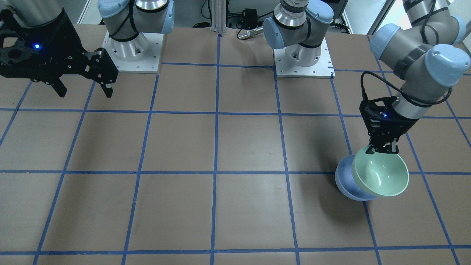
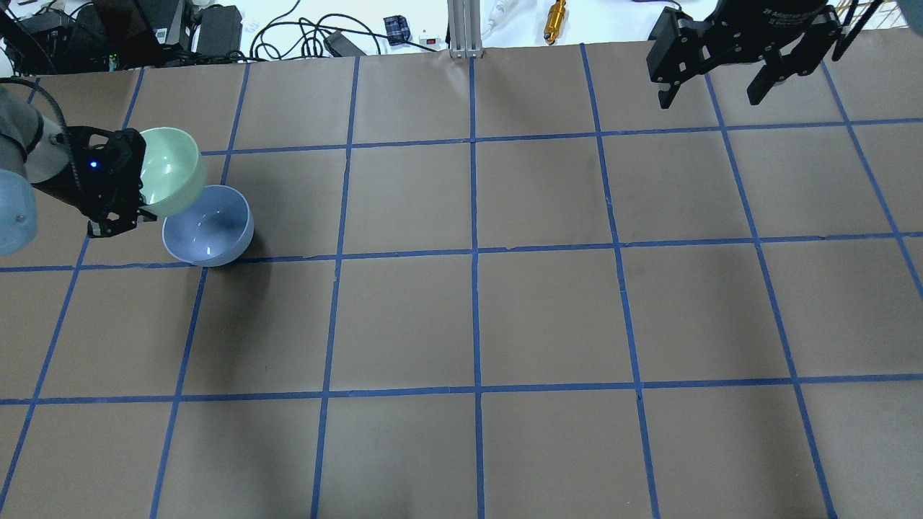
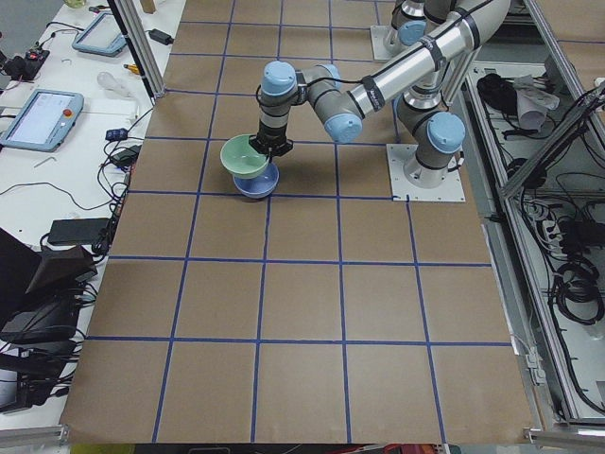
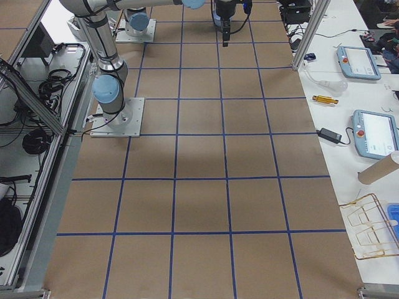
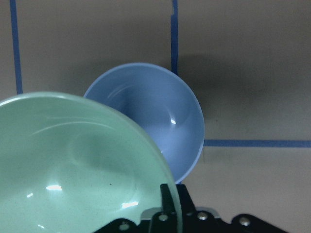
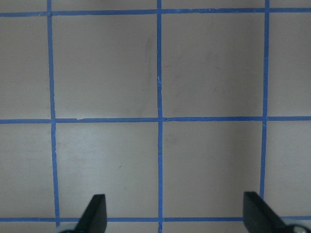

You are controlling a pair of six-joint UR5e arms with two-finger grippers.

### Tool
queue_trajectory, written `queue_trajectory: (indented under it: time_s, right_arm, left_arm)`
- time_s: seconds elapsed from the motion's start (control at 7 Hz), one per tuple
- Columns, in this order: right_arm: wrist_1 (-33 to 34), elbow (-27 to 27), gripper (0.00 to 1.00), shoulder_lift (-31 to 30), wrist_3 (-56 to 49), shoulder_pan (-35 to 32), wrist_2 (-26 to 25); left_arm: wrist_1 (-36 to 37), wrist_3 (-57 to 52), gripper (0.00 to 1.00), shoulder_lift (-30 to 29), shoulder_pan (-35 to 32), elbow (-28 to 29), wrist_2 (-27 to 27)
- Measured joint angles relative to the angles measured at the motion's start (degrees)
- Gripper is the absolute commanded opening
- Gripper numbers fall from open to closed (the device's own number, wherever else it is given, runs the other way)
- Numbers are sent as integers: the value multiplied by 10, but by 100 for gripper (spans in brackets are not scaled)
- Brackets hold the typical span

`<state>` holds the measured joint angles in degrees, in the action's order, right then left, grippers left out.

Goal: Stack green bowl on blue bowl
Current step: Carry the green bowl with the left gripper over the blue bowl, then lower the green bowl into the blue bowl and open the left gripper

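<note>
My left gripper [image 1: 384, 149] is shut on the rim of the green bowl [image 1: 382, 175] and holds it lifted and tilted. The green bowl partly overlaps the blue bowl [image 1: 346, 182], which rests on the table beneath and beside it. In the overhead view the green bowl [image 2: 169, 169] hangs at the far-left edge of the blue bowl [image 2: 208, 225], held by the left gripper [image 2: 140, 209]. The left wrist view shows the green bowl [image 5: 73, 165] in front of the blue bowl [image 5: 150, 116]. My right gripper [image 1: 84, 90] is open and empty, high over the opposite end of the table [image 2: 710, 90].
The brown table [image 1: 220, 147] bears a grid of blue tape lines. The two arm bases [image 1: 134, 51] stand on plates at the robot's side. Cables and a small yellow tool [image 2: 555, 14] lie beyond the table's far edge.
</note>
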<state>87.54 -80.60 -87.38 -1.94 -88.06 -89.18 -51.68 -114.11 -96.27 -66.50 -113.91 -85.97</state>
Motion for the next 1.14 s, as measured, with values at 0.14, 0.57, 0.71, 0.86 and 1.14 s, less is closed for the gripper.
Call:
queue_trajectory:
  time_s: [0.14, 0.57, 0.71, 0.86, 1.14]
  right_arm:
    - [0, 0, 100, 0, 0, 0, 0]
    - [0, 0, 100, 0, 0, 0, 0]
    - [0, 0, 100, 0, 0, 0, 0]
    - [0, 0, 100, 0, 0, 0, 0]
    - [0, 0, 100, 0, 0, 0, 0]
  left_arm:
    - [53, 2, 0, -3, -4, -34, -2]
    - [88, 3, 99, -15, 0, -56, -18]
    - [88, 11, 100, -19, 2, -55, -21]
    - [84, 27, 100, -21, 2, -49, -26]
    - [8, 69, 100, -4, -5, 6, -32]
